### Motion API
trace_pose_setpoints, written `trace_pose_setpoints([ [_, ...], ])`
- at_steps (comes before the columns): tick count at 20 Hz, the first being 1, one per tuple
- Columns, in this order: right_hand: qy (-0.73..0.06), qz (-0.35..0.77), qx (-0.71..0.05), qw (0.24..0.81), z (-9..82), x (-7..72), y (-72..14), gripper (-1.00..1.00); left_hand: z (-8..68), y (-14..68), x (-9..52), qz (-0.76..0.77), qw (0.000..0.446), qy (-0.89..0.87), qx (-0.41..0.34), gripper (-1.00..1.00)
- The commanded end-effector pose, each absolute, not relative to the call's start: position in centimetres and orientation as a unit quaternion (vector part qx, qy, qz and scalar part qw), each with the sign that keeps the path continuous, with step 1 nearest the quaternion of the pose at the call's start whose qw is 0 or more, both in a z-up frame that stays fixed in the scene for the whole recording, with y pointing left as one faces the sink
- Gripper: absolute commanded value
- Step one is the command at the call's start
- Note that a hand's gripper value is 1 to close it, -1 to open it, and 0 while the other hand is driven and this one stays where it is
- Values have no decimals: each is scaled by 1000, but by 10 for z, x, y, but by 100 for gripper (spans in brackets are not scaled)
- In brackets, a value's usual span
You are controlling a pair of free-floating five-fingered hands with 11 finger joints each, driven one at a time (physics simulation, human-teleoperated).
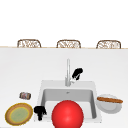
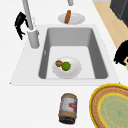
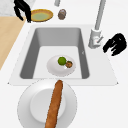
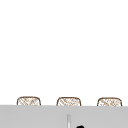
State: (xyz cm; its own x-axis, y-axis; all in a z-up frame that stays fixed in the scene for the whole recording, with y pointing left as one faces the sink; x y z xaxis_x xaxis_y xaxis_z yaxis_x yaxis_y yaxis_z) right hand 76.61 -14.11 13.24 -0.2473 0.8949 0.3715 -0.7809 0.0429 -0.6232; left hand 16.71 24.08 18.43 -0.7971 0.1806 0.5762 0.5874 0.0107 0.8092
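My right hand (image 1: 77,73) hovers just right of the faucet (image 1: 68,72), close to its side lever, fingers relaxed and holding nothing; it also shows beside the faucet (image 2: 29,22) as a hand (image 2: 21,22) and again (image 3: 115,44). My left hand (image 1: 40,111) hangs over the sink's front-left corner, fingers drooping, empty, next to the yellow-rimmed plate (image 1: 19,114); the side views show this hand (image 2: 122,53) (image 3: 22,10) too. In the basin lies a white plate (image 2: 73,70) carrying a lime (image 2: 66,66) and a small brown item (image 2: 59,63).
A red round thing (image 1: 67,115) covers the sink's front edge in the front view. A jar (image 2: 67,107) lies on its side left of the sink. A baguette (image 3: 55,102) rests on a white plate (image 3: 30,107) to the right. Three wicker chairs (image 4: 68,102) stand behind the counter.
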Motion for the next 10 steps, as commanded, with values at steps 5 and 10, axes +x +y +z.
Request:
trace_pose_setpoints([
  [5, -344, 699, -49, 625, 132, 789, -124, 100, 184, 241, 167, -646, 157, -693, -277, 0],
  [10, -366, 690, -60, 622, 134, 763, -130, -100, 184, 241, 167, -646, 157, -693, -277, 0],
])
